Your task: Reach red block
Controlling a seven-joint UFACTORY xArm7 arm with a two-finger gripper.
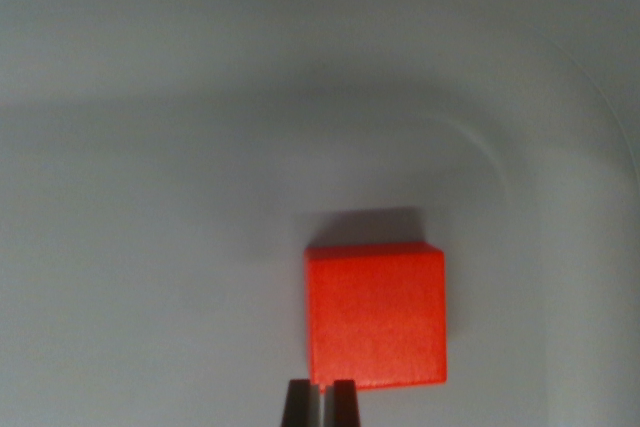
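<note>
A red block (375, 315) lies on a pale grey surface, a little right of centre and low in the wrist view. It is a cube seen from above, casting a short shadow on its far side. My gripper (320, 404) shows at the bottom edge as two dark fingertips close together, with a small gap and nothing held between them. The tips overlap the block's near left corner in the picture; whether they touch it cannot be told.
The surface looks like the floor of a white tray or bin, with a curved raised rim (500, 162) sweeping around the back and the wrist view's right. A broad soft shadow covers the middle.
</note>
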